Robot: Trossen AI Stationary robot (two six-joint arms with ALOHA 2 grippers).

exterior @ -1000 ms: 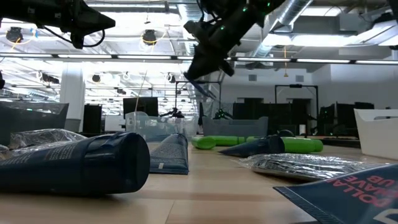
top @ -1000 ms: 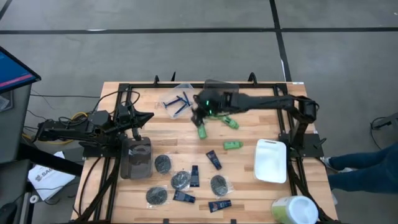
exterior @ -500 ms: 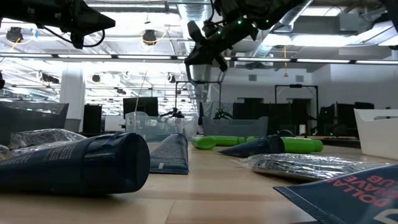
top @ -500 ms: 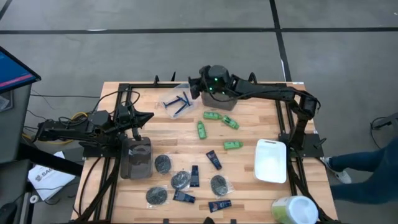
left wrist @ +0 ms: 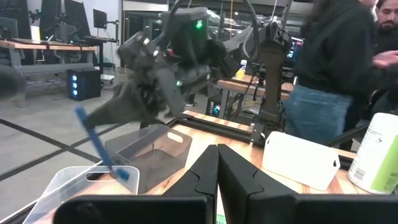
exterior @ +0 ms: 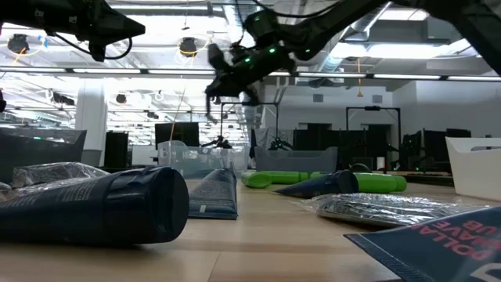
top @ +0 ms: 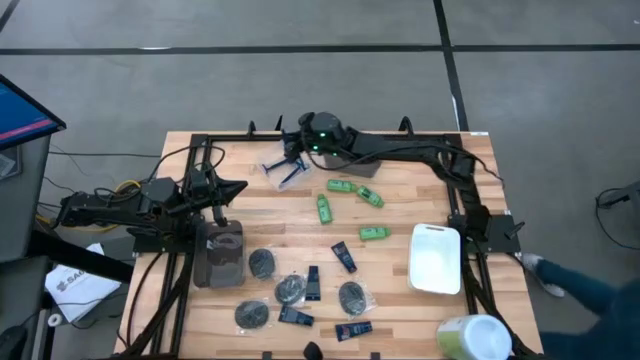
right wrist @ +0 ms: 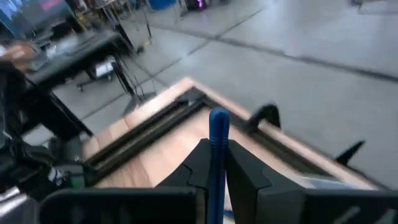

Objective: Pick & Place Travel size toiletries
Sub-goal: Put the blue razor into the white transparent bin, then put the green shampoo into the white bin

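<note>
My right gripper (top: 293, 150) hangs over the clear bin (top: 272, 160) at the table's far side and is shut on a thin blue razor (left wrist: 99, 143). Other blue razors (top: 287, 170) lie in that bin. Green mini bottles (top: 324, 208) (top: 370, 197) (top: 375, 233) lie on the wood in the middle. Navy tubes (top: 344, 257) and wrapped dark discs (top: 263, 263) (top: 353, 297) lie toward the near edge. My left gripper (top: 236, 190) waits shut at the table's left, pointing level. My right gripper pinches the razor's thin handle (right wrist: 217, 146) between its two fingers, near the handle's upper end (left wrist: 81, 113). The fingers come nearly level from the table's right and lie across the razor. The razor hangs slanting below them, head (left wrist: 124, 174) down, clear of the bin.
A grey bin (left wrist: 155, 152) stands next to the clear one. A dark bin (top: 218, 252) sits at the left, a white tray (top: 436, 260) at the right, and a pale-green-topped tub (top: 472, 338) at the near right corner. People stand beyond the table's right side.
My right gripper has carried the razor from above the green bottles toward the table's far edge and then left, ending over the clear bin. It has tipped up from pointing steeply down to nearly level. The razor stays hanging from the fingers.
</note>
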